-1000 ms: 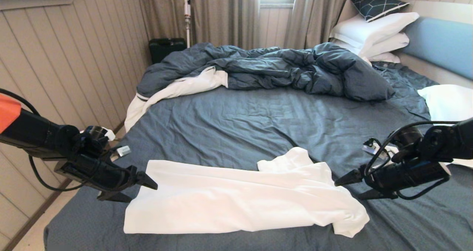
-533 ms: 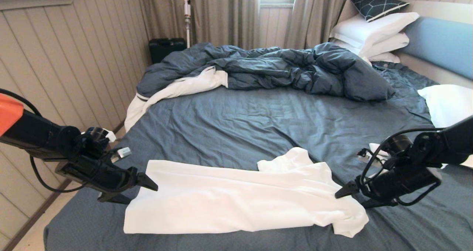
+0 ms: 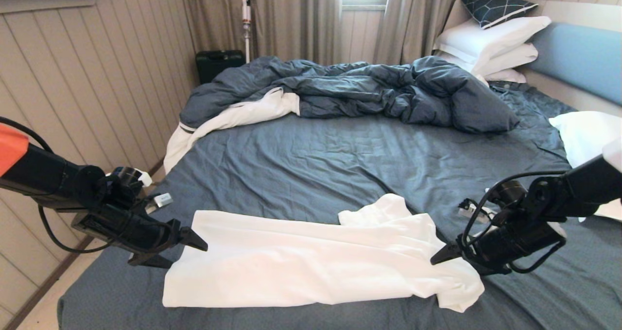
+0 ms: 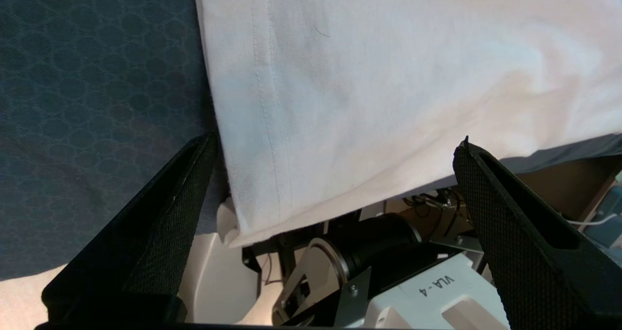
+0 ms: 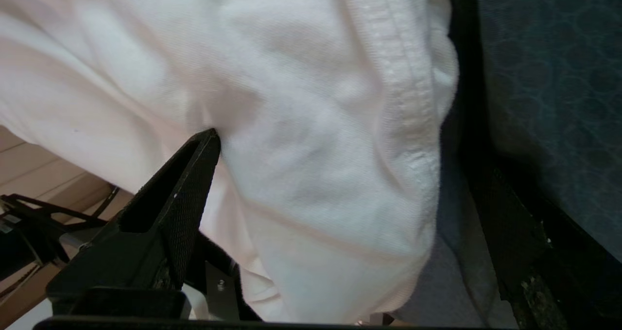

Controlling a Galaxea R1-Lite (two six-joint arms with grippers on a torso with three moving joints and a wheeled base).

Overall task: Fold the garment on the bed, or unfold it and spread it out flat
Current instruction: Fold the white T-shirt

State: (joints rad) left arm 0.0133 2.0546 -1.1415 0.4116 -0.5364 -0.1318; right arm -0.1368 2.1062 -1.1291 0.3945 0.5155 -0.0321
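Lying lengthwise at the near edge of the bed (image 3: 340, 160): the garment (image 3: 311, 262), white, partly folded. Left gripper (image 3: 182, 250), jaws wide, at its hem end. Right gripper (image 3: 449, 262), jaws wide, straddling its opposite end.

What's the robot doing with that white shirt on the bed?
The robot is working on a white T-shirt lying on the bed. Its left hand is open at one end of the shirt, with the hem between its fingers. Its right hand is open at the other end, one finger pressing into the cloth. Neither has gripped it yet.
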